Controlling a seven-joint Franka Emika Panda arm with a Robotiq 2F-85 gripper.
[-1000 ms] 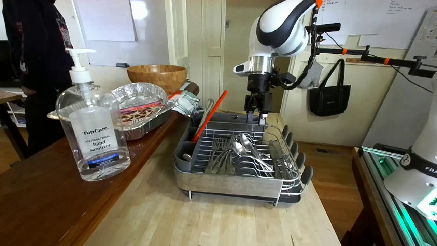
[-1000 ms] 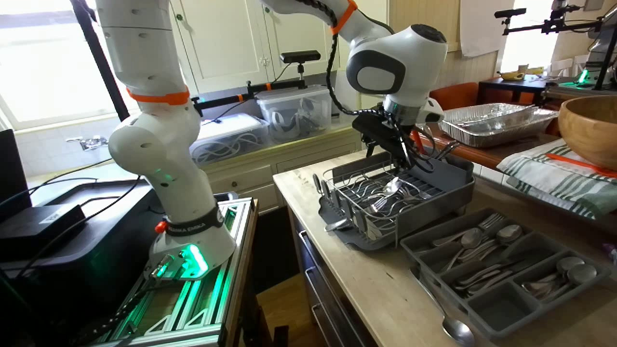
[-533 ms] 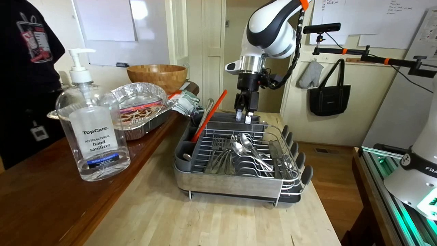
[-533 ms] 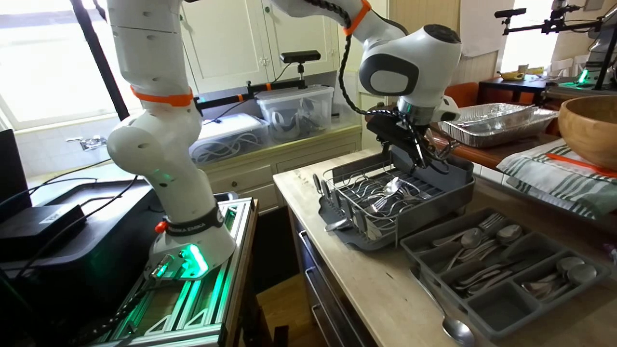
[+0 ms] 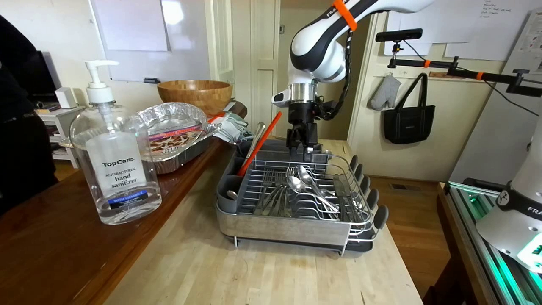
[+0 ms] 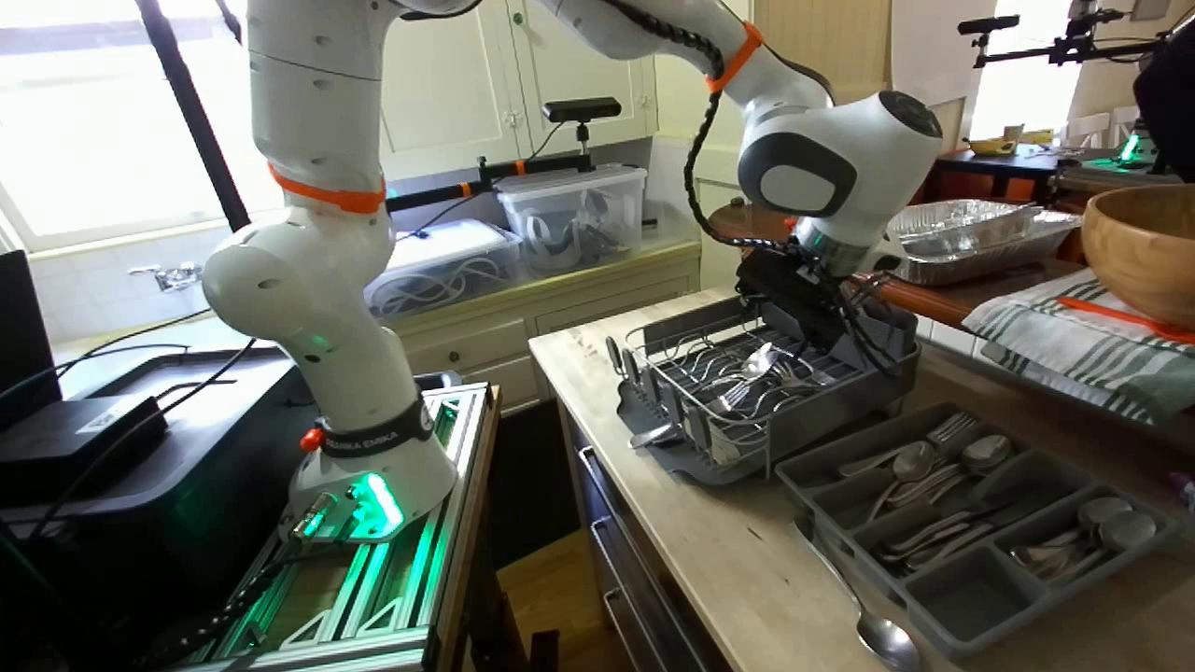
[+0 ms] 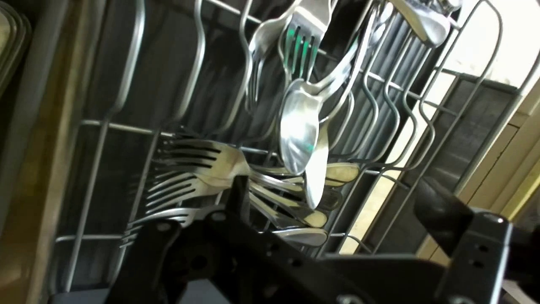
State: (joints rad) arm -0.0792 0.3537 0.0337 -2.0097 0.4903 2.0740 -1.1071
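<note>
Poised with fingers [image 7: 240, 195] spread apart, apparently empty, low over overlapping forks [image 7: 230, 164] in the dish rack [image 5: 283, 228], on the side away from the robot base [image 6: 429, 476]. Could snag several forks, or drag the neighbouring spoon [image 7: 299, 126], if closed on the tangle; could jam against rack wires [image 7: 136, 44] if lowered crookedly.

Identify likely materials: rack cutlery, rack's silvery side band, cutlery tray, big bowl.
Rack cutlery: polished metal, probably stainless steel; mirror-like highlights.
Rack side band: metal-looking, brushed or satin; muted silvery sheen.
Cutlery tray: probably matte grey plastic; uniform colour, moulded-looking compartments.
Big bowl: wood, possibly bamboo, smooth with slight sheen; tan patchwork grain.
</note>
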